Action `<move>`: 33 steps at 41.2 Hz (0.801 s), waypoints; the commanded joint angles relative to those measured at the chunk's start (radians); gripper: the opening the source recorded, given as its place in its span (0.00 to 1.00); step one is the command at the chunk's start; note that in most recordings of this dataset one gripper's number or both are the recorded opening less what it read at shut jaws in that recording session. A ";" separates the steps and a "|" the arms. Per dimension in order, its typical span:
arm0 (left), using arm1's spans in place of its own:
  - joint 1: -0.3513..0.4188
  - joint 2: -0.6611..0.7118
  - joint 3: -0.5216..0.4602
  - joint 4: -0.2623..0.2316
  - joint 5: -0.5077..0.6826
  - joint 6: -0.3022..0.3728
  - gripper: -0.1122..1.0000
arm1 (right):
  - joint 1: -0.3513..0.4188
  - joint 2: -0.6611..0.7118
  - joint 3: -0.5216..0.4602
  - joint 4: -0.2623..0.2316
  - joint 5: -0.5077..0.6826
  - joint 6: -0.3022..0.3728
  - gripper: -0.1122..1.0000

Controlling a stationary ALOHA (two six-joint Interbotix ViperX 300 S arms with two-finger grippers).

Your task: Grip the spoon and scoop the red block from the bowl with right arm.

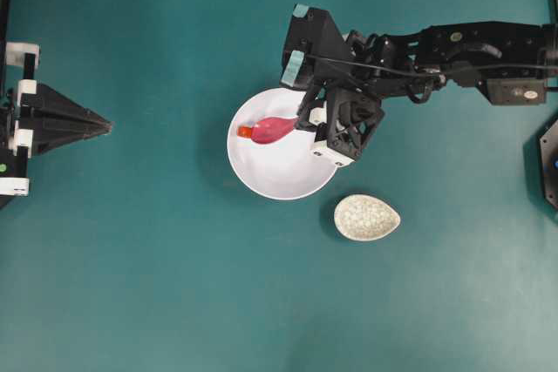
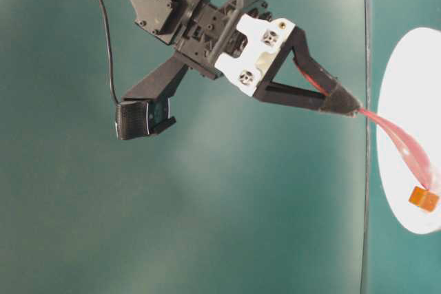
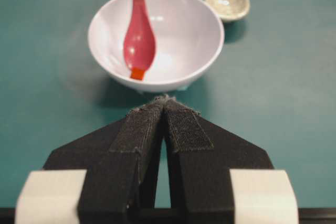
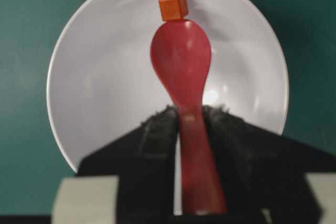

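My right gripper [image 1: 304,122] is shut on the handle of the pink spoon [image 1: 275,129], over the white bowl's [image 1: 288,182] right side. The spoon's scoop [image 4: 181,56] reaches into the bowl [image 4: 105,77] towards its left wall. The red block [image 4: 174,7] sits just past the scoop's tip, touching it, against the bowl's inner wall. In the table-level view the spoon [image 2: 406,144] slopes down from my right gripper [image 2: 348,107] to the block [image 2: 424,199]. At the far left of the table my left gripper [image 1: 106,125] is shut and holds nothing; its view shows bowl [image 3: 202,30], spoon [image 3: 139,40] and block [image 3: 137,73] ahead.
A small speckled egg-shaped dish [image 1: 366,217] lies on the teal table just right of the bowl and nearer the front. The right arm [image 1: 471,58] stretches in from the right edge. A black fixture [image 1: 549,163] sits at the right border.
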 commanded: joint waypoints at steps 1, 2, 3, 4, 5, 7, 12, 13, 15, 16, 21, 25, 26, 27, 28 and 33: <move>0.003 0.005 -0.012 0.003 -0.008 0.002 0.10 | 0.002 -0.012 -0.020 -0.002 -0.008 -0.002 0.33; 0.003 0.005 -0.012 0.003 -0.008 0.002 0.10 | 0.002 -0.012 -0.020 0.000 -0.008 -0.002 0.33; 0.003 0.005 -0.012 0.003 -0.008 0.002 0.10 | 0.002 -0.011 -0.020 -0.002 -0.006 -0.002 0.33; 0.003 0.005 -0.012 0.003 -0.008 0.002 0.10 | 0.002 -0.012 -0.018 -0.002 -0.006 -0.002 0.33; 0.003 0.005 -0.012 0.003 -0.008 0.002 0.10 | 0.002 -0.012 -0.020 -0.002 -0.008 0.000 0.33; 0.003 0.005 -0.012 0.003 -0.008 0.002 0.10 | 0.002 -0.012 -0.020 -0.002 -0.008 -0.002 0.33; 0.003 0.005 -0.012 0.003 -0.008 0.002 0.10 | 0.002 -0.012 -0.020 -0.002 -0.006 -0.002 0.33; 0.003 0.005 -0.012 0.003 -0.008 0.002 0.10 | 0.002 -0.012 -0.020 -0.002 -0.008 -0.002 0.33; 0.003 0.005 -0.012 0.003 -0.008 0.002 0.10 | 0.002 -0.012 -0.020 0.000 -0.006 -0.002 0.33; 0.003 0.005 -0.012 0.003 -0.008 0.002 0.10 | 0.002 -0.012 -0.020 -0.002 -0.006 0.000 0.33; 0.003 0.005 -0.012 0.003 -0.008 0.002 0.10 | 0.002 -0.012 -0.020 -0.002 0.000 0.000 0.33; 0.003 0.003 -0.012 0.003 -0.008 0.000 0.10 | 0.000 -0.014 -0.020 -0.002 0.003 0.000 0.33; 0.003 0.005 -0.014 0.003 -0.008 0.000 0.10 | 0.002 -0.015 -0.020 -0.002 0.005 0.000 0.33; 0.003 0.005 -0.012 0.003 -0.008 0.000 0.10 | 0.002 -0.017 -0.020 -0.002 0.006 0.000 0.33; 0.003 0.005 -0.014 0.003 -0.008 0.000 0.10 | 0.002 -0.020 -0.020 -0.002 0.012 0.000 0.33; 0.003 0.005 -0.012 0.003 -0.008 0.000 0.10 | 0.002 -0.032 -0.015 -0.002 0.043 0.000 0.33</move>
